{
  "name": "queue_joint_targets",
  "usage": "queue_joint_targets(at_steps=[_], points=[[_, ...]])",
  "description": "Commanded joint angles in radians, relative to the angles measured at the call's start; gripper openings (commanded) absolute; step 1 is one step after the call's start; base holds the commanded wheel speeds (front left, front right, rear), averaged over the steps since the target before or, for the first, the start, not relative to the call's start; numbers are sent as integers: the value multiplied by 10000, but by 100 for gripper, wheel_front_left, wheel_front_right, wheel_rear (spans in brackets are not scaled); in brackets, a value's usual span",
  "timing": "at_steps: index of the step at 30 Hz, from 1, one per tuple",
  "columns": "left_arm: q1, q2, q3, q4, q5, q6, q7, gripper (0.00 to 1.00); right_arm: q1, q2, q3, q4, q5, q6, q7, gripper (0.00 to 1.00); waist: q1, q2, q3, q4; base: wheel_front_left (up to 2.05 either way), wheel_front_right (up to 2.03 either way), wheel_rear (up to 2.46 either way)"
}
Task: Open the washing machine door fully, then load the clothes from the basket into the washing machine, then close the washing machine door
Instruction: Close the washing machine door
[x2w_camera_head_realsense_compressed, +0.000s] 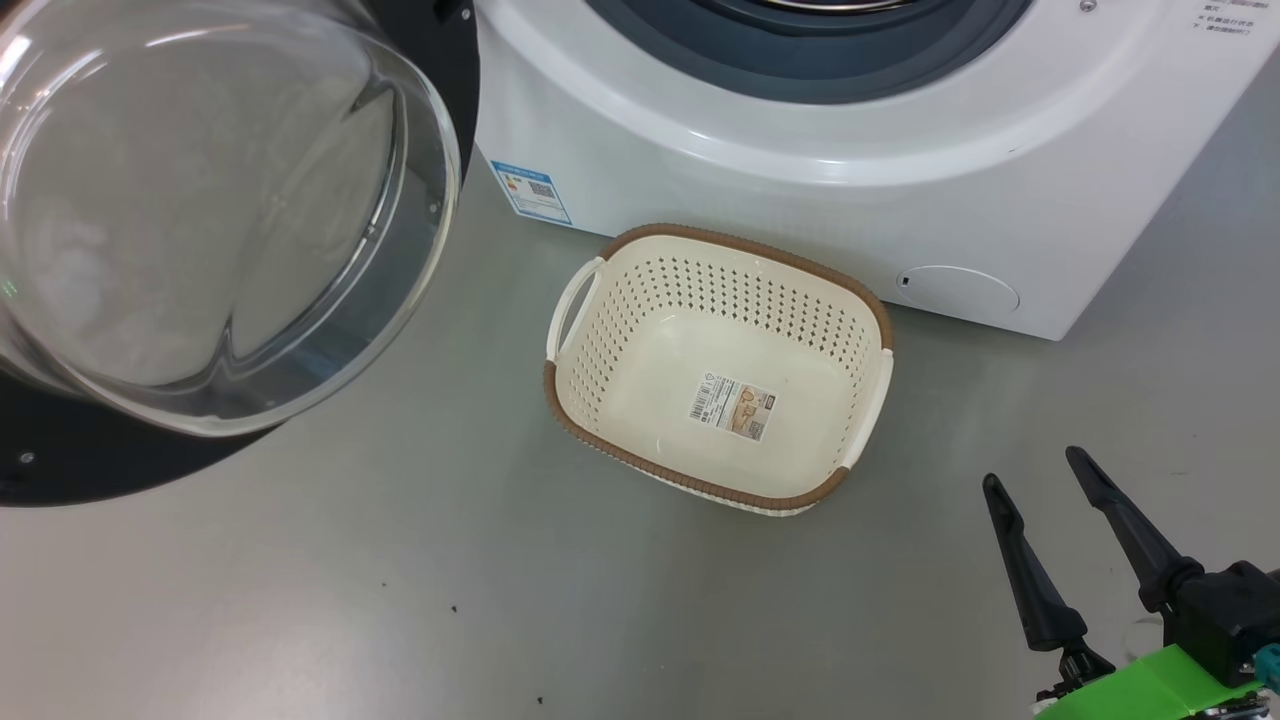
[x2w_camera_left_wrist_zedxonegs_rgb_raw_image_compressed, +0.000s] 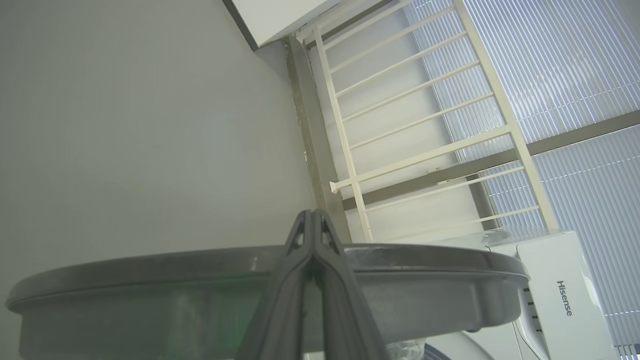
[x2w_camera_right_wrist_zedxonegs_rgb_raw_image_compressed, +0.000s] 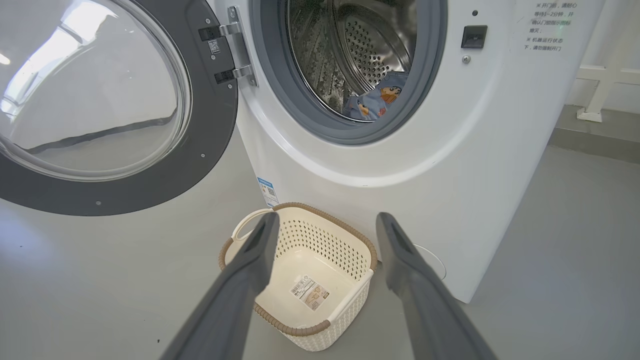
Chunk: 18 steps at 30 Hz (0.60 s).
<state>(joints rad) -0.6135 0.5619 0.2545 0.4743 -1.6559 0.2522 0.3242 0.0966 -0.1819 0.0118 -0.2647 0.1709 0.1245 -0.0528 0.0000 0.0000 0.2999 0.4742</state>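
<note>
The washing machine (x2w_camera_head_realsense_compressed: 800, 190) stands with its door (x2w_camera_head_realsense_compressed: 200, 200) swung wide to the left, its glass bowl bulging toward me. Light blue printed clothes (x2w_camera_right_wrist_zedxonegs_rgb_raw_image_compressed: 372, 102) lie inside the steel drum. On the floor before the machine sits the cream basket (x2w_camera_head_realsense_compressed: 620, 330), holding nothing but its paper label. My right gripper (x2w_camera_head_realsense_compressed: 1033, 470) hovers open, low and right of the basket; in its wrist view the basket (x2w_camera_right_wrist_zedxonegs_rgb_raw_image_compressed: 325, 240) shows between the spread fingers (x2w_camera_right_wrist_zedxonegs_rgb_raw_image_compressed: 250, 270). My left gripper (x2w_camera_left_wrist_zedxonegs_rgb_raw_image_compressed: 312, 216) is shut with nothing in it, its tips rising just past the door's grey outer edge (x2w_camera_left_wrist_zedxonegs_rgb_raw_image_compressed: 150, 270).
Grey floor (x2w_camera_head_realsense_compressed: 400, 580) spreads around the basket. The machine's front carries a blue energy label (x2w_camera_head_realsense_compressed: 530, 190) and a round white service cap (x2w_camera_head_realsense_compressed: 960, 290). A white railing (x2w_camera_left_wrist_zedxonegs_rgb_raw_image_compressed: 400, 165) and window blinds stand behind the machine, and a white post (x2w_camera_right_wrist_zedxonegs_rgb_raw_image_compressed: 595, 100) stands to its right.
</note>
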Motion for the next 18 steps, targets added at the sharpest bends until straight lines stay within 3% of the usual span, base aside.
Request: queue_joint_targets(at_steps=[1, 18], points=[[140, 561, 140, -349, 40, 56, 226, 0, -226, -65, 189, -278, 77, 62, 10, 100, 0, 0, -3, 1, 0, 0, 0], [1001, 516, 272, -1351, -731, -52, 1738, 0, -170, -41, 211, -303, 104, 62, 67, 100, 0, 0, -134, 128, 0, 0, 0]])
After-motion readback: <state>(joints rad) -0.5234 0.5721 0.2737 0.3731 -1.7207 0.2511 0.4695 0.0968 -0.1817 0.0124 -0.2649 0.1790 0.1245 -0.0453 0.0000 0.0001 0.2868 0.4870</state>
